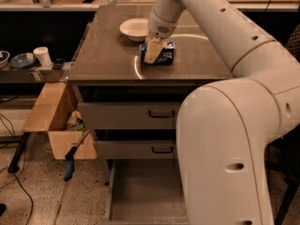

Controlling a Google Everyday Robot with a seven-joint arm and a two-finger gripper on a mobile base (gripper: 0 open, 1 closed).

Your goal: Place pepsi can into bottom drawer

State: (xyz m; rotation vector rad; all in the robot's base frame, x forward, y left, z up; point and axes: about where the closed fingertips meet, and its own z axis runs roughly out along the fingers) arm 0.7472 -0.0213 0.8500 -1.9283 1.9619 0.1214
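Note:
The pepsi can [165, 54], blue with white markings, rests on the brown countertop [108, 55] near its middle, just in front of the white bowl [134, 28]. My gripper [153, 53] comes down from the arm above and sits right at the can's left side, covering part of it. Whether it grips the can does not show. The bottom drawer [145, 191] is pulled out below, its flat grey floor bare. The large white arm hides the drawer's right part.
Two upper drawers [140, 115] with black handles are shut. An open cardboard box [51, 121] with clutter sits left of the cabinet, a blue-handled tool [70, 165] leaning by it. A side shelf holds a white cup [43, 56] and dishes.

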